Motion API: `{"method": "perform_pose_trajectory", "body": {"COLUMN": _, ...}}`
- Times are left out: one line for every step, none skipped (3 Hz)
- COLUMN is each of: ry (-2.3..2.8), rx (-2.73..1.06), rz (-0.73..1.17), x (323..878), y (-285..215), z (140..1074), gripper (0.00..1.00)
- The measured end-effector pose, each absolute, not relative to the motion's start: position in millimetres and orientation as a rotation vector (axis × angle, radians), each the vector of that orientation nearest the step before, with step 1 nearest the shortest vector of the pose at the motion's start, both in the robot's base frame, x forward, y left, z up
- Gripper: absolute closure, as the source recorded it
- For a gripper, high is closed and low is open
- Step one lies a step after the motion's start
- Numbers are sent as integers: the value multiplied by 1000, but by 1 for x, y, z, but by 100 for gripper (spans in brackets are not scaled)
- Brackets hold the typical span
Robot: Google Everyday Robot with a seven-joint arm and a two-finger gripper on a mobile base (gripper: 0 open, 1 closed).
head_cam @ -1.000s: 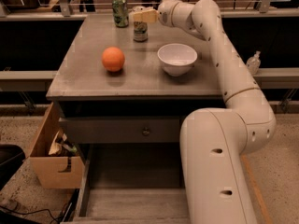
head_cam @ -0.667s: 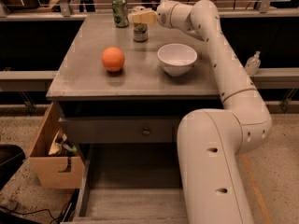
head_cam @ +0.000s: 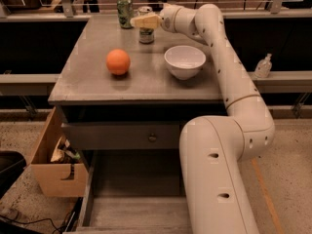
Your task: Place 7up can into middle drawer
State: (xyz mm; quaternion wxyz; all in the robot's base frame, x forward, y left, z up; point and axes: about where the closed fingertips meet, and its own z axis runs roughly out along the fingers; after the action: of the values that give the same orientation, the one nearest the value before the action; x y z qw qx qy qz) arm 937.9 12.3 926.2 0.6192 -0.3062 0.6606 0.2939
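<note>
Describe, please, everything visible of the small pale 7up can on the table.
The small silver-white 7up can stands upright near the far edge of the grey tabletop, right of a darker green can and apart from it. Its body looks like metal with dark markings. The tan gripper crosses its upper part from the right; it is open and not holding the can.

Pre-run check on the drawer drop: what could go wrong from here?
1. The gripper sits at the upper part of the 7up can, with the green can close by at the back left; a sideways nudge could topple either.
2. The route down to the open middle drawer passes the orange and the white bowl; a low carry could clip them.
</note>
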Motion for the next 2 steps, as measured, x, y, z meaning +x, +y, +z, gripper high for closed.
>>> {"method": "perform_pose_trajectory", "body": {"ry": 1521, "rx": -702, "rz": 690, "x": 940, "y": 18, "z": 920, "gripper": 24}}
{"method": "perform_pose_trajectory", "body": {"ry": 1522, "rx": -705, "rz": 693, "x": 940, "y": 21, "z": 919, "gripper": 47}}
